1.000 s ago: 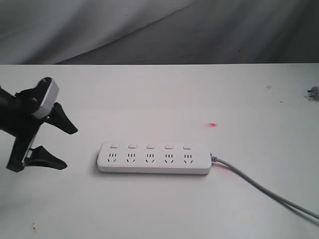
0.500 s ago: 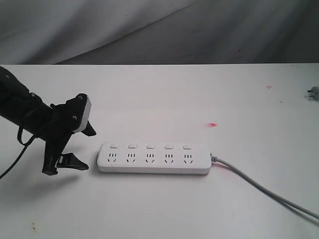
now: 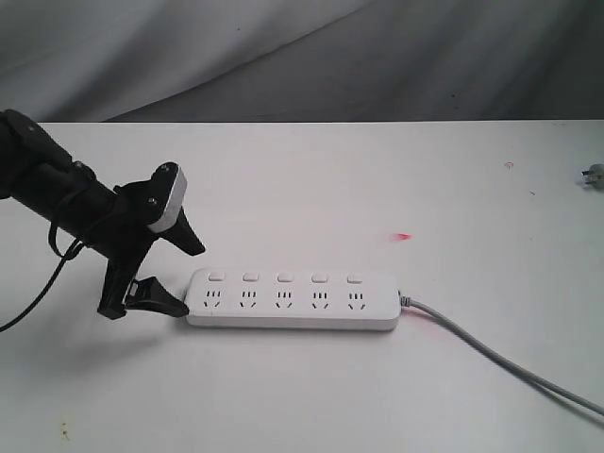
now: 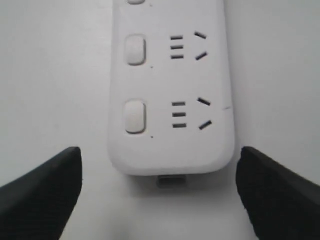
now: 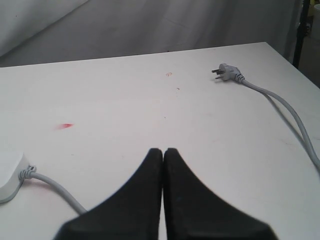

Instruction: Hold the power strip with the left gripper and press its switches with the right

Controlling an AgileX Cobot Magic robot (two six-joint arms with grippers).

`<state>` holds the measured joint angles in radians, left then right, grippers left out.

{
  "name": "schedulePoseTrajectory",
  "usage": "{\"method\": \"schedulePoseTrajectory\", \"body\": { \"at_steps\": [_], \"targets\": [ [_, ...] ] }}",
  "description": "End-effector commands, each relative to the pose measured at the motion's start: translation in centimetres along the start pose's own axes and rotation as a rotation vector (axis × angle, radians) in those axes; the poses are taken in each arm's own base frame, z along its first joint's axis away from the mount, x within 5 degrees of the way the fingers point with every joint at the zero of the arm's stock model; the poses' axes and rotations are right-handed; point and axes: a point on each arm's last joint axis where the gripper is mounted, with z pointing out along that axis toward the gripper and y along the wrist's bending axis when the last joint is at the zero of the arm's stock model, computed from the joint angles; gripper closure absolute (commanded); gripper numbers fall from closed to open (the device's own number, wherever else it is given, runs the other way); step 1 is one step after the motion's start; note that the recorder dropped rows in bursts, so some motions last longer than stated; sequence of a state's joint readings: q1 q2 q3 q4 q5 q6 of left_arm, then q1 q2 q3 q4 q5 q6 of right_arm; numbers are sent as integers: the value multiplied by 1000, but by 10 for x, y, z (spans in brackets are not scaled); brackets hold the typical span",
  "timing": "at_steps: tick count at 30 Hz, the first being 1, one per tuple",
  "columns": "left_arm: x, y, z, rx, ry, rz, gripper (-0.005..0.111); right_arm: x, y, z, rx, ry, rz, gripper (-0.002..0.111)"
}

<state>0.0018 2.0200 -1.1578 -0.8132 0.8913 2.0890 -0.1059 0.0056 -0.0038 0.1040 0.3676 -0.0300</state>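
On the white table (image 3: 396,189), centre: power strip (image 3: 291,300), lying flat. Left gripper (image 3: 192,280) spread wide, its fingers (image 4: 40,195) flanking the strip's left end without touching. Right gripper (image 5: 163,152) pinched closed, clear of the strip.

White table (image 3: 311,179) fills the scene, matte and a bit scuffed. Behind its far edge hangs a grey cloth (image 3: 283,57), and there's a long fold running diagonally across it, paler on the left, darker toward the right. Now the marks on the tabletop: a small red smear (image 3: 403,236) sits right of centre, bright against the white. Farther back and to the right, a tiny red squiggle (image 3: 509,165), well apart from the smear, with a dark speck (image 3: 531,193) just in front of it. Down at the near left corner, a yellowish fleck (image 3: 64,432). From the right wrist view, a dark upright pole (image 5: 303,30) stands beyond the table's edge.
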Motion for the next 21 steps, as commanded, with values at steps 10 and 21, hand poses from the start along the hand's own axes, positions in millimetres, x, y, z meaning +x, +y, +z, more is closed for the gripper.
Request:
{"method": "schedulePoseTrajectory", "body": {
  "at_steps": [10, 21],
  "targets": [
    [-5, -1, 5, 38, -55, -22, 28, 0, 0, 0, 4, -11, -12, 108],
    [6, -2, 20, 79, -51, -49, 28, 0, 0, 0, 4, -11, -12, 108]
  ]
}}
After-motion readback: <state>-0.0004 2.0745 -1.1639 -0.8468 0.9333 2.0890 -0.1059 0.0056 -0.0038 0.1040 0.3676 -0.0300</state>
